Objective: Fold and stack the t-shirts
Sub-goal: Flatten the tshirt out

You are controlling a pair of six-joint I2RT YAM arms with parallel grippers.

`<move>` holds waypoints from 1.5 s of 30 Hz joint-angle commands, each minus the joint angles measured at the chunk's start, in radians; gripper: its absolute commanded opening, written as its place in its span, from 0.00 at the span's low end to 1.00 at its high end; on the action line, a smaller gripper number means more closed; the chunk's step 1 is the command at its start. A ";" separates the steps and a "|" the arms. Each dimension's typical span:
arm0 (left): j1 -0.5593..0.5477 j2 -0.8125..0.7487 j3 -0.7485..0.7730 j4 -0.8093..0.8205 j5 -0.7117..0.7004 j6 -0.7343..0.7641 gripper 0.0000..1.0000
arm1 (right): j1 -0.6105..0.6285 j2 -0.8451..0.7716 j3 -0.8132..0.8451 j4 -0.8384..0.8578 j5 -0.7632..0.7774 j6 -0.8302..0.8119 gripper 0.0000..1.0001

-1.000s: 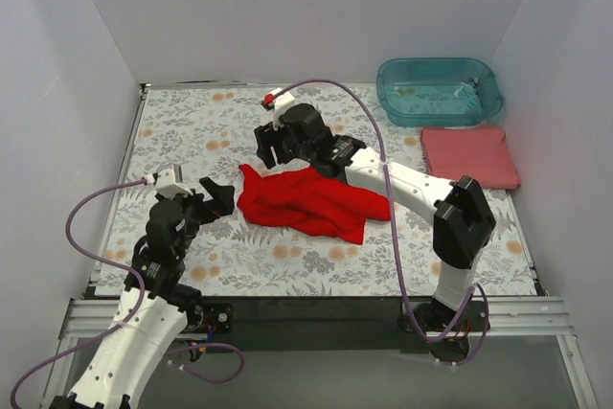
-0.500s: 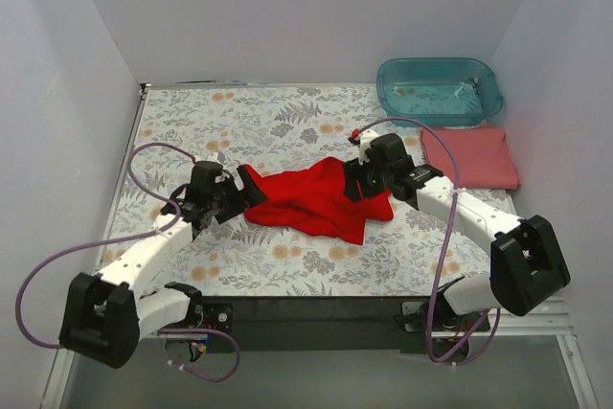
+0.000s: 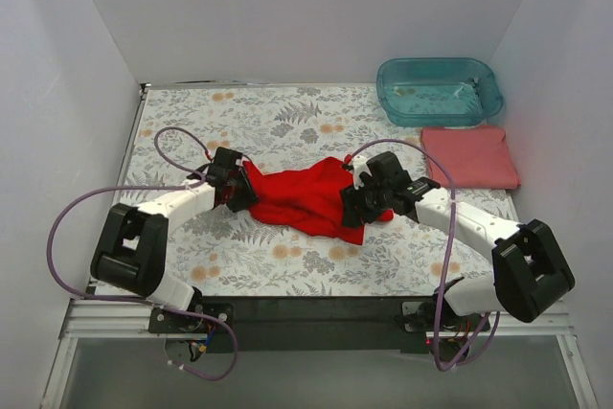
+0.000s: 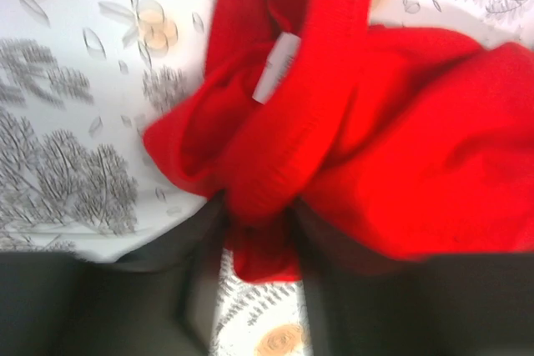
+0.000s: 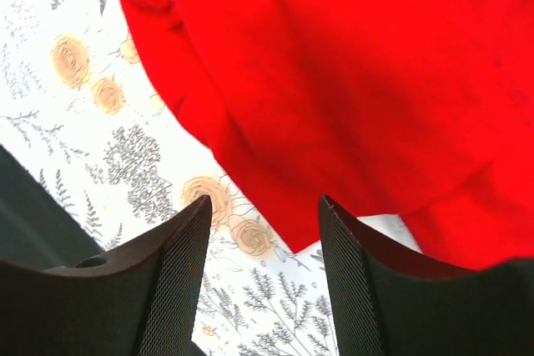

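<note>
1. While both arms reach inward over the floral counter (image 3: pixel 287 126), the red t-shirt (image 3: pixel 306 198) lies crumpled near the middle of it and is not folded.
2. The left end effector (image 4: pixel 259 218) is at the left end of this shirt. A bunched fold of red cloth sits pinched between its two dark fingers (image 4: pixel 334 273), so it is grasping the red t-shirt. The left wrist view is a little blurred.
3. In the same view, a small white label (image 4: pixel 274 67) shows on the cloth above the pinched fold, inside a thick rolled hem.
4. The right end effector (image 5: pixel 263 206) is at the right side of the red t-shirt, a little toward the near edge of the counter. Its jaws stand apart, released. Between them only the printed surface and the lower edge of the cloth are seen, and nothing is held.
5. The salmon-pink t-shirt (image 3: pixel 469 155) lies folded as a flat rectangle along the right edge of the counter, well apart from the red one.
6. A translucent teal tub (image 3: pixel 439 91) stands in the far right corner of the counter, just beyond the far side of the salmon-pink t-shirt.
</note>
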 commanded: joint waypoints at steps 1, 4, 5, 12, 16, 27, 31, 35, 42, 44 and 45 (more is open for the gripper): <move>0.000 0.071 0.100 0.013 -0.130 0.070 0.27 | 0.015 0.021 0.001 -0.005 -0.042 -0.014 0.59; 0.029 0.188 0.235 0.011 -0.239 0.182 0.19 | 0.026 0.044 0.011 -0.007 -0.062 -0.008 0.58; 0.042 0.226 0.275 0.013 -0.260 0.208 0.19 | 0.029 0.048 0.014 -0.008 -0.061 -0.005 0.57; 0.118 0.513 0.729 0.021 -0.435 0.380 0.43 | 0.038 0.004 0.021 -0.030 0.024 0.023 0.57; 0.099 0.512 0.843 -0.007 -0.311 0.341 0.69 | 0.038 -0.039 0.014 -0.036 0.132 0.044 0.58; -0.118 -0.049 0.221 -0.171 -0.282 0.086 0.77 | 0.027 -0.048 0.013 -0.027 0.169 0.058 0.57; -0.258 -0.158 0.121 -0.287 -0.239 -0.016 0.77 | 0.027 -0.041 0.010 -0.024 0.160 0.058 0.58; -0.332 -0.160 0.059 -0.306 -0.228 -0.093 0.74 | 0.027 -0.034 0.004 -0.018 0.154 0.058 0.57; -0.336 -0.088 0.048 -0.225 -0.221 -0.041 0.60 | 0.027 -0.053 -0.010 -0.016 0.146 0.057 0.58; -0.333 -0.077 0.048 -0.177 -0.222 -0.002 0.55 | 0.027 -0.059 -0.013 -0.016 0.149 0.057 0.58; -0.330 -0.065 0.047 -0.150 -0.221 0.011 0.51 | 0.027 -0.065 -0.016 -0.016 0.149 0.055 0.58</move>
